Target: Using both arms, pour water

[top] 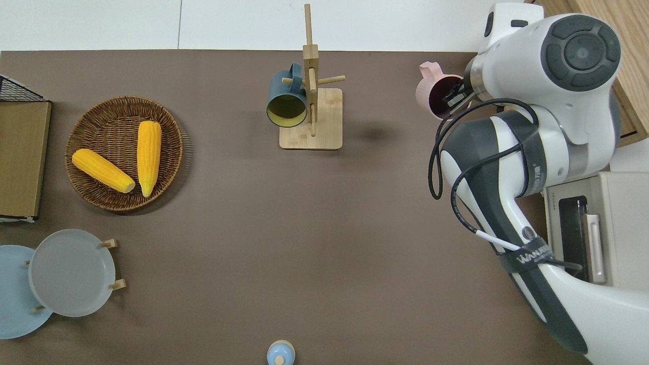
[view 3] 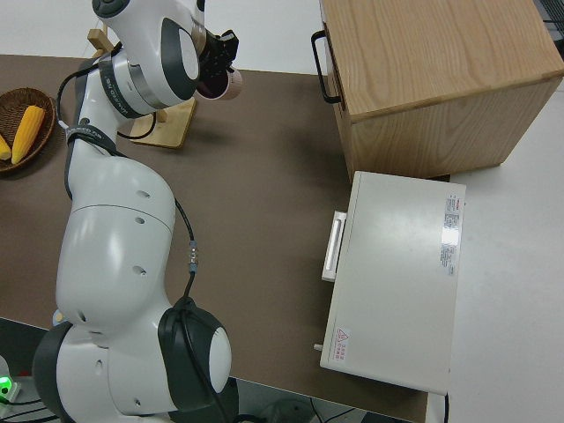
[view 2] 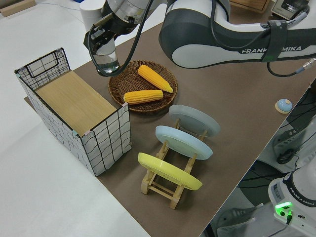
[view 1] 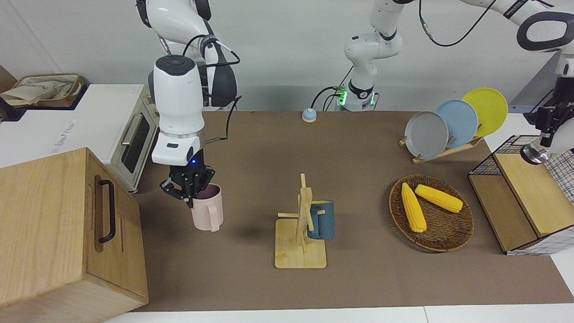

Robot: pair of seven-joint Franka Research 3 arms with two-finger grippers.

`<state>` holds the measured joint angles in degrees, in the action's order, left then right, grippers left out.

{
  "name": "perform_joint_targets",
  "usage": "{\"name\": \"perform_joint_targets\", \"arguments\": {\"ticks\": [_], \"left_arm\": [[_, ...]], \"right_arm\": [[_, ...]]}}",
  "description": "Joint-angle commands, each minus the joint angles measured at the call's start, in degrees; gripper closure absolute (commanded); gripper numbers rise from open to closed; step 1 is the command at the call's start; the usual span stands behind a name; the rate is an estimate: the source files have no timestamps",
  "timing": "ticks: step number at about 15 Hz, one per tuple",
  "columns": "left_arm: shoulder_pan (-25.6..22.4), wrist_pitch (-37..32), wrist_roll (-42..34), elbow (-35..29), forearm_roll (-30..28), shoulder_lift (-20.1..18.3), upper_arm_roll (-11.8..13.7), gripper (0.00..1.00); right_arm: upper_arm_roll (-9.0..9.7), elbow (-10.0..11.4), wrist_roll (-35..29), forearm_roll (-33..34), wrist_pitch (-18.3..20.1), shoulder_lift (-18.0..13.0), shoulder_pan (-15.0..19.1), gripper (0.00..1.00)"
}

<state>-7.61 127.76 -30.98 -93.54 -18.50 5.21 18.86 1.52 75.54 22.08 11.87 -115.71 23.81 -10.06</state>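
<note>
Pale pink and matte, a cylindrical mug (view 1: 207, 208) with a loop handle hangs clear of the bench, clamped at its rim by the right end effector (view 1: 190, 190); one black finger sits inside the mouth, the other outside. In the overhead view it is at about 1 o'clock on the brown bench (top: 253, 228), tilted so its dark interior shows, with its shadow lying nearer the rack.

White with a clear, glossy end, a cylinder is gripped at its upper part by the left end effector (view 2: 101, 40), held up in the air at the wire-and-wood basket (view 2: 74, 113) at the left arm's end; in the overhead view this end effector lies outside the frame, so what it hangs over cannot be told.

At about 12 o'clock in the overhead view a pale wooden mug rack (top: 311, 101) stands on a flat square base, with a dark teal mug (top: 285, 97) hung on one peg, its yellow inside facing up. At 9 o'clock a round woven wicker tray (top: 167, 132) holds two ribbed yellow corn cobs (top: 148, 157). At about 8 o'clock, smooth round plates (top: 71, 274) stand on edge in a wooden slat holder.
</note>
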Motion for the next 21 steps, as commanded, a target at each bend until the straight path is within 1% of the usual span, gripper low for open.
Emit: {"name": "perform_joint_targets", "arguments": {"ticks": [1,2,3,6,8,9,12,13,14,15,17,18,19,20,21], "left_arm": [[3.21,-0.31,3.99,-7.09,6.18,-8.28,0.30,1.00],[3.56,-1.88,4.61,-7.53,7.50,-9.51,0.21,1.00],[3.65,-3.73,5.40,-7.62,8.38,-10.22,-0.40,1.00],[3.57,-7.08,11.18,-8.50,11.46,-12.76,-3.73,1.00],[3.57,-7.17,15.14,-10.60,13.92,-14.78,-6.63,1.00],[3.57,-7.00,17.16,-11.66,14.10,-15.84,-7.95,1.00],[3.57,-6.30,20.69,-15.25,14.19,-19.09,-11.21,1.00],[3.57,-5.60,22.09,-16.92,14.19,-20.49,-12.26,1.00],[3.57,-4.63,23.06,-18.42,14.19,-21.55,-13.14,1.00],[3.57,-4.28,23.60,-19.22,14.19,-22.17,-13.67,1.00],[3.39,-3.57,24.91,-21.85,14.19,-24.36,-14.99,1.00],[3.39,-2.96,25.44,-23.26,14.19,-25.42,-15.52,1.00],[3.39,-1.65,26.06,-25.18,14.19,-26.47,-16.22,1.00],[3.30,0.02,26.76,-27.47,14.19,-27.61,-17.18,1.00],[3.04,1.95,28.16,-29.75,14.19,-28.58,-18.32,1.00]], "right_arm": [[-0.55,2.42,-4.56,-5.26,8.89,-4.65,0.39,1.000],[-0.46,2.42,-8.16,-6.23,11.88,-5.44,0.39,1.000],[-0.46,2.42,-10.81,-6.76,14.18,-5.97,0.39,1.000],[-0.11,2.42,-18.89,-10.27,20.42,-7.11,0.39,1.000],[0.24,2.42,-25.65,-13.78,23.77,-7.73,0.31,1.000],[0.50,2.51,-28.47,-15.28,25.17,-7.90,0.04,1.000],[2.26,2.60,-36.64,-19.06,27.29,-8.43,-0.22,1.000],[2.87,3.03,-38.76,-20.55,27.47,-8.69,-0.22,1.000],[4.01,3.30,-40.43,-21.61,27.47,-8.96,-0.31,1.000],[4.45,3.30,-41.32,-22.06,27.38,-8.96,-0.31,1.000],[7.43,3.39,-46.75,-23.29,26.95,-9.05,-0.57,1.000],[9.80,3.48,-49.30,-23.55,26.51,-9.05,-0.49,1.000],[11.82,3.91,-51.94,-23.64,24.85,-8.96,-0.49,1.000],[13.67,4.96,-55.36,-23.47,22.40,-9.05,-0.49,1.000],[16.12,5.41,-58.70,-23.47,20.20,-9.05,-0.49,1.000]]}}
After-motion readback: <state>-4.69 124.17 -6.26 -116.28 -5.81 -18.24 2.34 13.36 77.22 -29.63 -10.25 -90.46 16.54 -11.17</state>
